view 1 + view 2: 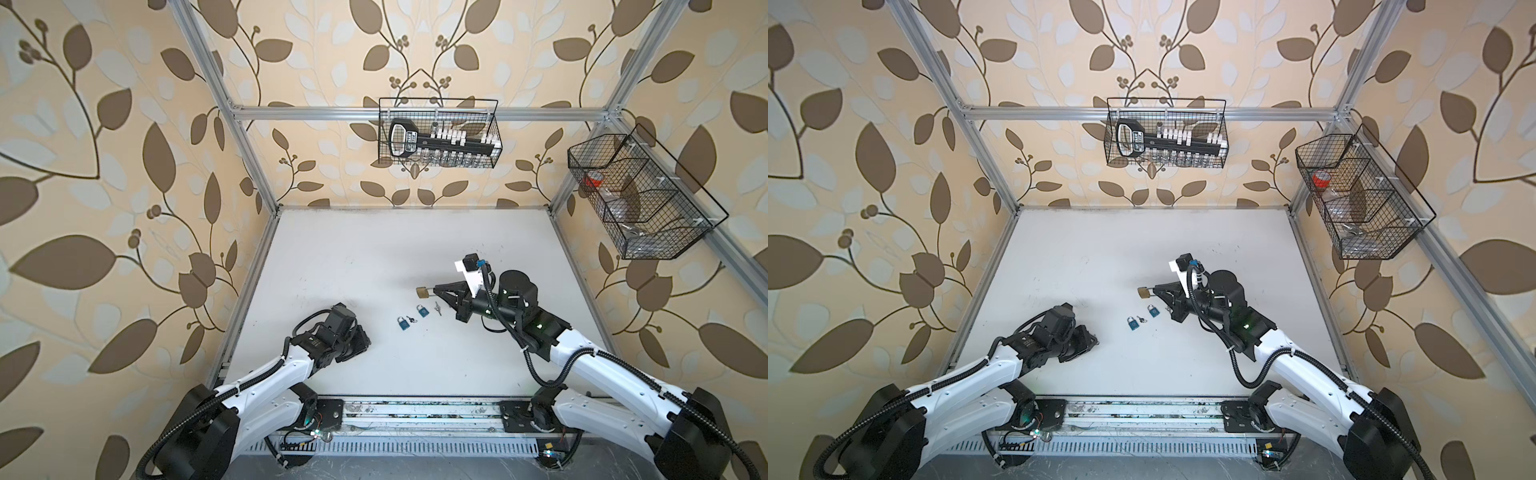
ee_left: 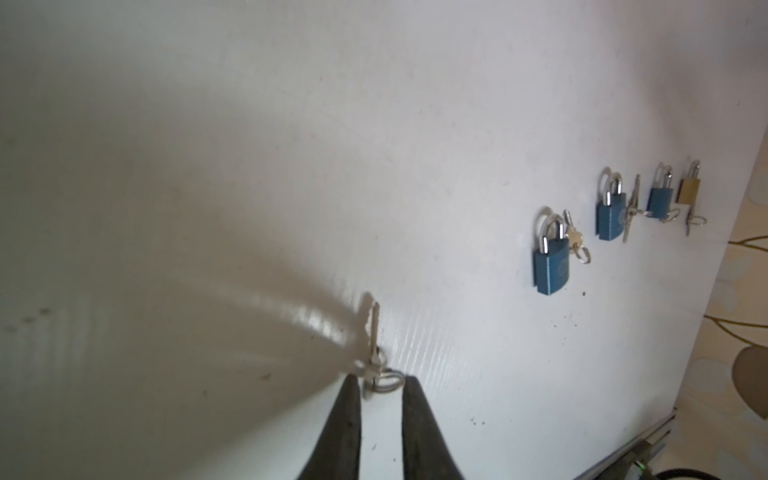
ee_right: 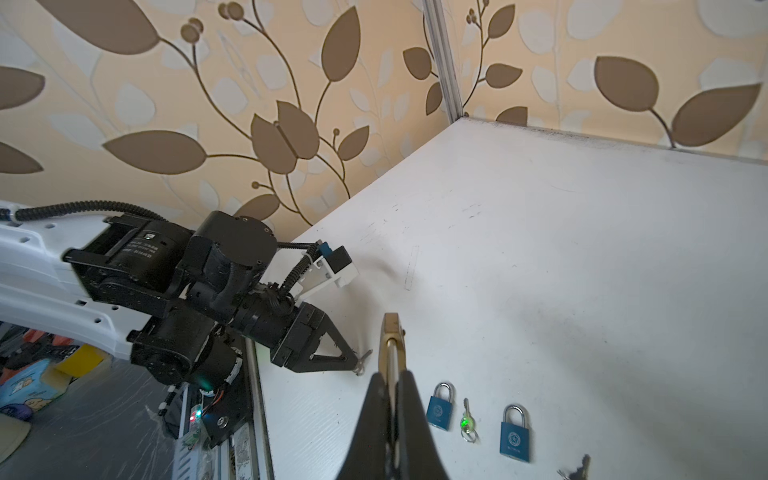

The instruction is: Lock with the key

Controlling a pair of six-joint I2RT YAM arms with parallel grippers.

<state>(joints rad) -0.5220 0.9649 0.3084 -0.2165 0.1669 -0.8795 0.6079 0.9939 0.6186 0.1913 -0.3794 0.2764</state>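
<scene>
1. My right pincer [image 3: 390, 376] is closed on the shackle of the brass padlock [image 3: 390, 332]. It holds the padlock clear of the table [image 1: 374, 249], with the body pointing away from my wrist.
2. My left pincer [image 2: 380, 380] is low at the table with its jaws narrowly parted. The key [image 2: 375, 328] lies flat just beyond the tips, and its ring sits in the gap. I cannot tell whether either pad presses on the ring.
3. The key and the brass padlock are well apart. A blue padlock [image 1: 402, 323] lies on the table nearby, and I judge that it is not the one concerned.
4. Step in hand, as I judge it: taking hold of the key. The lock is already raised and presented.
5. The next move calls for a firm grip on the key's head that leaves the blade projecting free. I then lift the key and line the blade up with the keyway in the padlock's base while my right pincer holds steady.
</scene>
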